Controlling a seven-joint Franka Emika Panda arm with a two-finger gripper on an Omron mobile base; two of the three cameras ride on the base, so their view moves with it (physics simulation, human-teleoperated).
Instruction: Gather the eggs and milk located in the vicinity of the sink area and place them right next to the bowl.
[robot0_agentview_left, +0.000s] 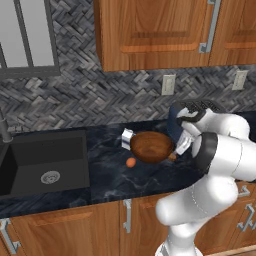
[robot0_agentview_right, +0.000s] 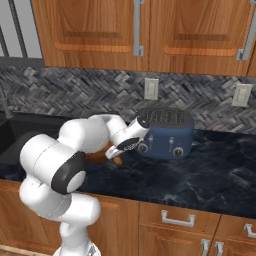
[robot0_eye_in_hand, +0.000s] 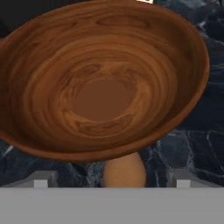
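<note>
The wooden bowl (robot0_agentview_left: 151, 146) stands on the dark counter right of the sink (robot0_agentview_left: 45, 160). The milk (robot0_agentview_left: 127, 138), a small white carton, stands against the bowl's left rim. One egg (robot0_agentview_left: 131, 162) lies just in front of the bowl's left side. A second egg (robot0_agentview_left: 172, 157) lies at the bowl's right rim. My gripper (robot0_agentview_left: 176, 151) hangs low over this egg. In the hand view the egg (robot0_eye_in_hand: 124, 173) rests on the counter below the bowl (robot0_eye_in_hand: 105, 83), between the spread fingertips (robot0_eye_in_hand: 41, 180), with gaps on both sides. The gripper (robot0_agentview_right: 114, 152) is open.
A blue toaster (robot0_agentview_right: 167, 132) stands at the back of the counter, close behind my wrist. Wall cabinets hang above, and outlets (robot0_agentview_left: 168, 84) sit on the backsplash. To the right of the toaster the marble counter (robot0_agentview_right: 215, 165) stretches on.
</note>
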